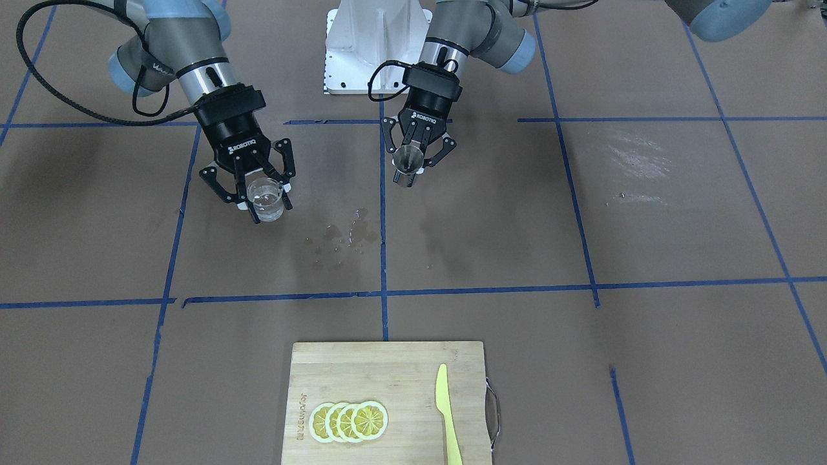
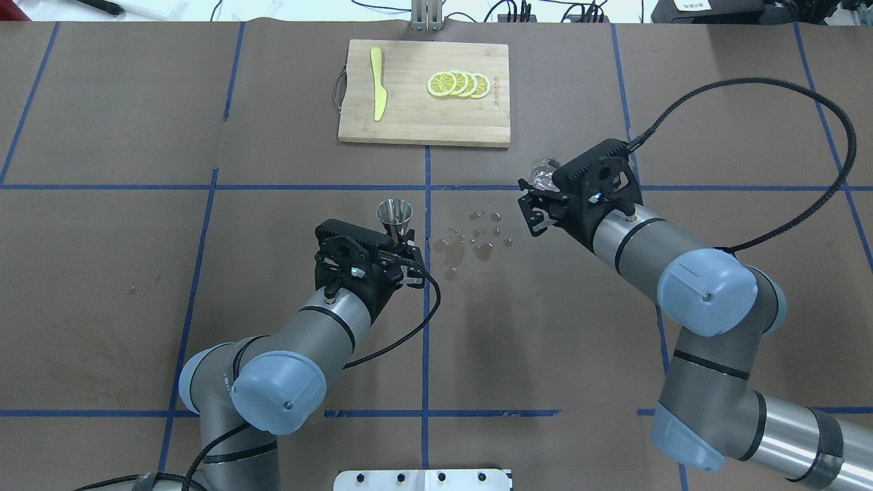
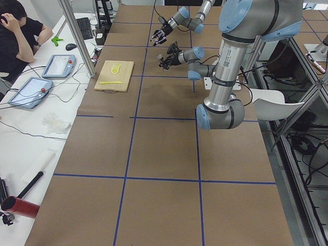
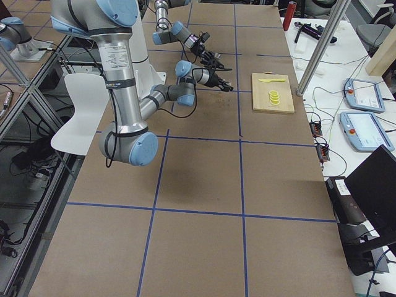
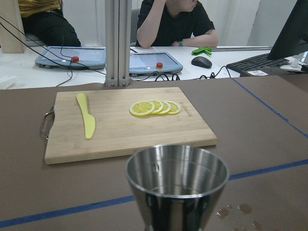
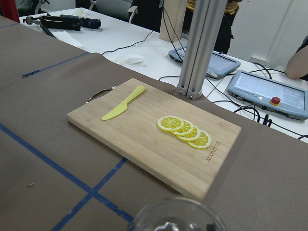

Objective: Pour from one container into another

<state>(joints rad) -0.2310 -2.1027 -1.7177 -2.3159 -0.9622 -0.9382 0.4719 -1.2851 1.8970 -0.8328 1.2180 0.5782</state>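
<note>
Droplets between glass and jigger

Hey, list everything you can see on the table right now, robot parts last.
glass: one, clear, held at robot's right
jigger: one, steel grey, held at robot's left
cutting board: one, wooden, far side of table
lemon slices: four, yellow, overlapping on board
knife: one, yellow-green, on board
spilled drops: several, dark, mid-table
left gripper: one, black, jaws shut on jigger
right gripper: one, black, jaws shut on glass
</note>
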